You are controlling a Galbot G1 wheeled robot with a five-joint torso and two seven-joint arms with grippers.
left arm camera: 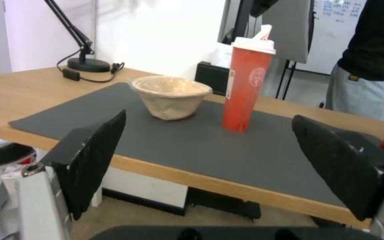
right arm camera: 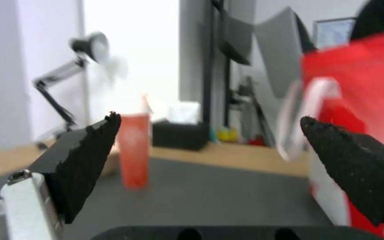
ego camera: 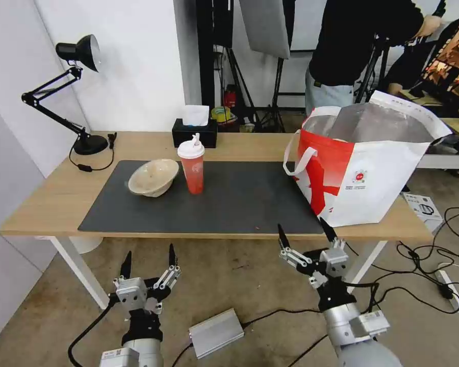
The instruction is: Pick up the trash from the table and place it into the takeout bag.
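From my end both grippers are empty w/ fingers spread: left gripper (ego camera: 149,257) in front of the table (ego camera: 51,199) edge, right gripper (ego camera: 307,233) just in front of the takeout bag (ego camera: 377,188). Red cup (ego camera: 191,165) stands upright on the grey mat (ego camera: 239,199), beige pulp bowl (ego camera: 153,177) just beside it, sitting flat.
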